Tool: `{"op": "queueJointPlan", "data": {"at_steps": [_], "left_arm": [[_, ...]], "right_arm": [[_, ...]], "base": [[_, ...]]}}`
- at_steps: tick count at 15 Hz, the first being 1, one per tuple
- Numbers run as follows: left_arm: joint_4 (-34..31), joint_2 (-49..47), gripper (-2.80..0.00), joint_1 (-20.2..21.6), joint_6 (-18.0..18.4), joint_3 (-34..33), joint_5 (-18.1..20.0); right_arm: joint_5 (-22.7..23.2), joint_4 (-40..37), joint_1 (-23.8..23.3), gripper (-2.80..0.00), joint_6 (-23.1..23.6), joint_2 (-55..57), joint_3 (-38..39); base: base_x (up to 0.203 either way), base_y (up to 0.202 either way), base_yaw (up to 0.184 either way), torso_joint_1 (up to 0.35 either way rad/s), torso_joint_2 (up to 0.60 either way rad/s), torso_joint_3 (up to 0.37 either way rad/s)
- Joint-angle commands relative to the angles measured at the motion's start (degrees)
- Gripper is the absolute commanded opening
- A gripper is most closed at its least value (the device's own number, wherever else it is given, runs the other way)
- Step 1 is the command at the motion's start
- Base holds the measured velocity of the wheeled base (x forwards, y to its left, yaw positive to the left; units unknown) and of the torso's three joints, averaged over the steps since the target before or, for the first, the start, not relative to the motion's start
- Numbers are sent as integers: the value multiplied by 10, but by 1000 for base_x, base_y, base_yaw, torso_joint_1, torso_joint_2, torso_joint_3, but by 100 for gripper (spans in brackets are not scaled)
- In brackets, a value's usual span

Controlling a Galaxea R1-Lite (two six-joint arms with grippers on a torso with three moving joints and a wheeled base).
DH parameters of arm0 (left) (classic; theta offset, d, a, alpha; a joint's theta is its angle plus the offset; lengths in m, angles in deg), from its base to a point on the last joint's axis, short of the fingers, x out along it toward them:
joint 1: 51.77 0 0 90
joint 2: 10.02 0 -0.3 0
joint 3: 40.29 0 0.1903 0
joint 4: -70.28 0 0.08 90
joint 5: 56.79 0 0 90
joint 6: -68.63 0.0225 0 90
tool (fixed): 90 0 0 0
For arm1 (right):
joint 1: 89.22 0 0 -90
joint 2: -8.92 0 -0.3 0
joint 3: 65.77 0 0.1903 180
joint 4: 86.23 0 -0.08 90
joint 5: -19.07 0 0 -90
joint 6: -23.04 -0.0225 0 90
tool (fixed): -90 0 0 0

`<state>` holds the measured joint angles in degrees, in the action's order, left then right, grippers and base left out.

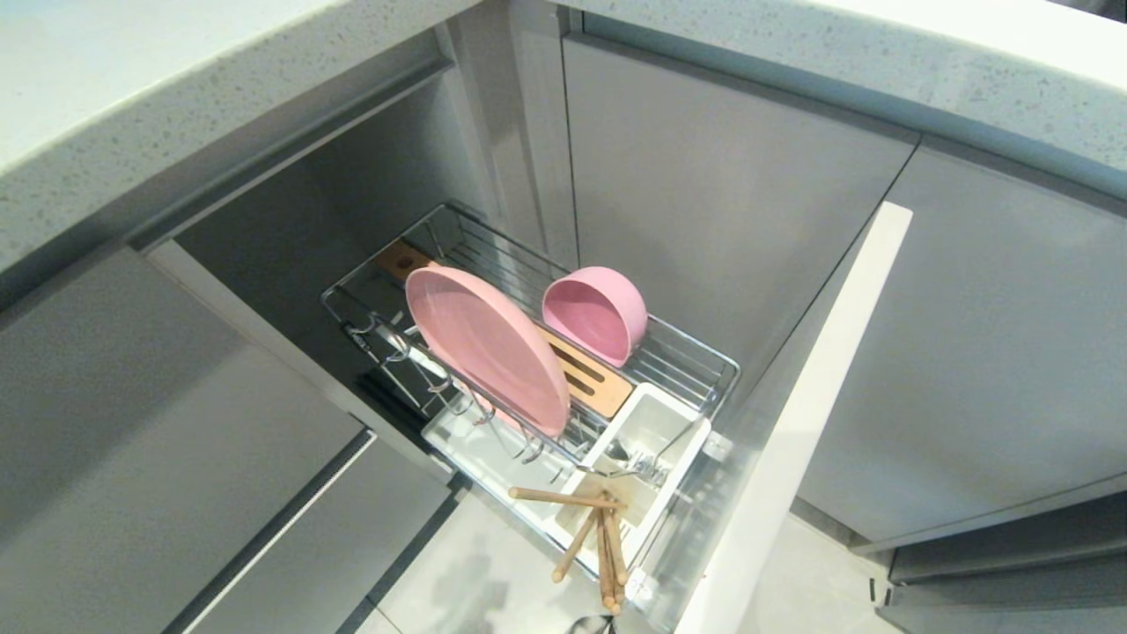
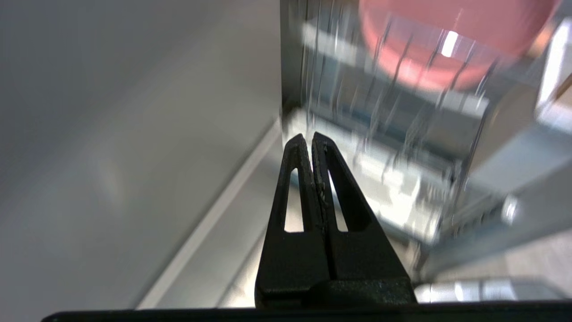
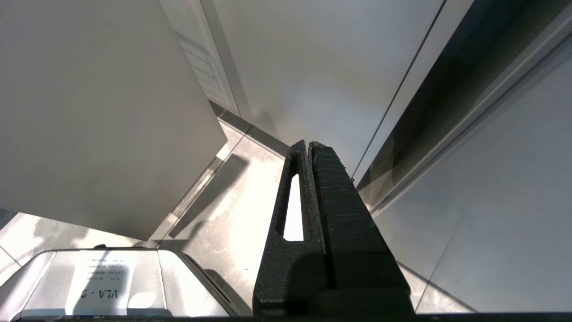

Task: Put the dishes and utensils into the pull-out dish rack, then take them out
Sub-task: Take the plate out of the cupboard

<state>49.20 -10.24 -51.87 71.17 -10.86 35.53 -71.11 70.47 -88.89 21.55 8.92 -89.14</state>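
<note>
standing on edge among the prongs, the pink plate fills the middle of the pull-out dish rack, with the pink bowl tipped on its side at two o'clock of it. at five o'clock the chopsticks and fork sit in the white utensil box. the left gripper, fingers pressed together and empty, faces the rack. the right gripper, likewise closed and empty, points at the grey cabinet fronts.

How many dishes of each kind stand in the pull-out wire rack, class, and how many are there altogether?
Pink plate: 1
Pink bowl: 1
Total: 2
</note>
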Motion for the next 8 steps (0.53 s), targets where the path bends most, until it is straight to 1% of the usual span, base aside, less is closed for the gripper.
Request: {"op": "queueJointPlan", "data": {"at_steps": [1,2,4,5,7,8], "left_arm": [[-21,-21,-280,1,4,95,-1],[-43,-45,-280,2,13,153,-4],[-102,-116,-280,4,36,303,-28],[-127,-167,-280,4,47,377,-34],[-157,-262,-280,6,61,497,-30],[-164,-305,-280,6,64,541,-21]], "right_arm": [[0,0,0,-280,0,0,1],[0,0,0,-280,0,0,1],[0,0,0,-280,0,0,1],[0,0,0,-280,0,0,1],[0,0,0,-280,0,0,1],[0,0,0,-280,0,0,1]], "base": [[0,0,0,0,0,0],[0,0,0,0,0,0],[0,0,0,0,0,0],[0,0,0,0,0,0],[0,0,0,0,0,0],[0,0,0,0,0,0]]}}
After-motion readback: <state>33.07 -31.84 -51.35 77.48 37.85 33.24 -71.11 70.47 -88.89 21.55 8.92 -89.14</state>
